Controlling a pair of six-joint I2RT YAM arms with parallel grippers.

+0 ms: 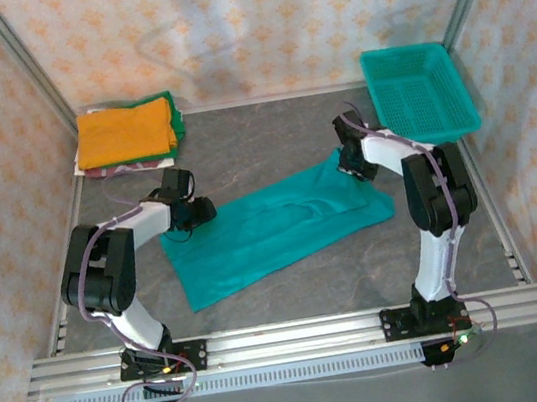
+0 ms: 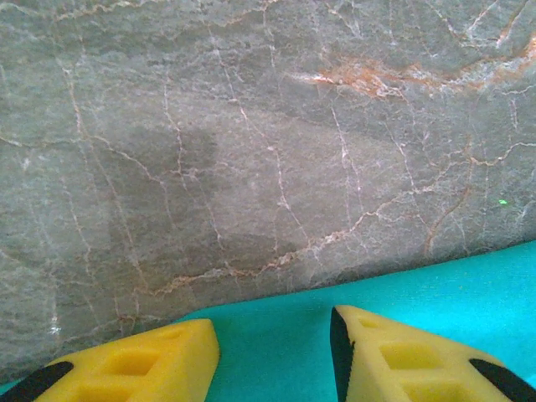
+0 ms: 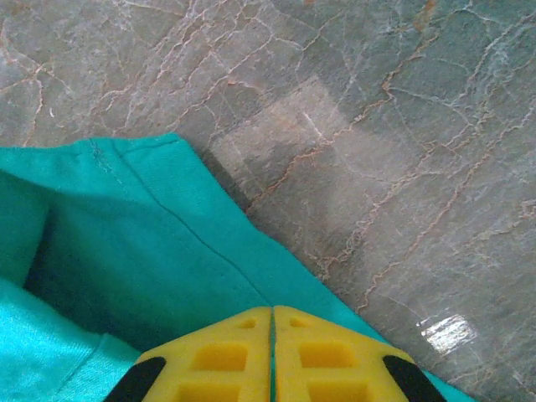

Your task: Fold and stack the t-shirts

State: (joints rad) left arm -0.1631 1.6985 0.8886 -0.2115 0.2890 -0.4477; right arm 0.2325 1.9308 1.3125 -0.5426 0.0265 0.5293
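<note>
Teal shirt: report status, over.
Left gripper open over teal shirt edge. Right gripper shut on its far right corner. Shirt laid out mid-table, not on the stack. Basket stands clear.

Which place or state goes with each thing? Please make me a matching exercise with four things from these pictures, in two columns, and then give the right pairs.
Things:
1. teal shirt
2. orange shirt
3. basket
4. left gripper

Places or states:
A. far right corner
B. open, over a teal edge
C. lying in the middle
D. on top, far left corner

Pairs: 1-C, 2-D, 3-A, 4-B
</note>
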